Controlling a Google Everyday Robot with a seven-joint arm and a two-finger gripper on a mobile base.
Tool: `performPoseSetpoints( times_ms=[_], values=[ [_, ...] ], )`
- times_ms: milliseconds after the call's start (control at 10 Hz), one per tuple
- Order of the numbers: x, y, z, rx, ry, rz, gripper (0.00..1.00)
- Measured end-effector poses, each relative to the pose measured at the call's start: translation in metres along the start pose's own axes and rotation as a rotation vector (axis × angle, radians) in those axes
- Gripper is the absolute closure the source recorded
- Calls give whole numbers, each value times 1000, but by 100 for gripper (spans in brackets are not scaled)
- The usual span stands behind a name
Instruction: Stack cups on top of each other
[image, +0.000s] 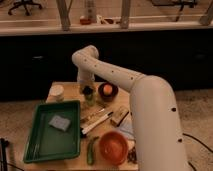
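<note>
My gripper (86, 84) hangs at the far side of the small wooden table (70, 89), at the end of the white arm that curves in from the right. It is dark brown-black. It appears to sit in or just above the pale greenish cup (90, 100), which stands on the table beside the dark bowl. I cannot tell whether the gripper touches the greenish cup.
A dark bowl with an orange fruit (107, 90) stands right of the greenish cup. A whitish cup (57, 92) is at the far left. A green tray (37, 142) holds a grey sponge (60, 122). An orange bowl (113, 147), a green vegetable (91, 150), white utensils (97, 121) and a brown block (120, 116) lie nearer.
</note>
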Motion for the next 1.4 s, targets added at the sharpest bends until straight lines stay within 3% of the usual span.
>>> performPoseSetpoints(
  times_ms=[500,600,1000,1100,1400],
  values=[
    [3,0,14,0,-38,10,99],
    [4,0,15,2,-45,18,95],
    [5,5,21,9,-73,37,57],
    [4,4,22,11,-77,38,44],
    [4,7,22,10,-82,42,21]
  ],
)
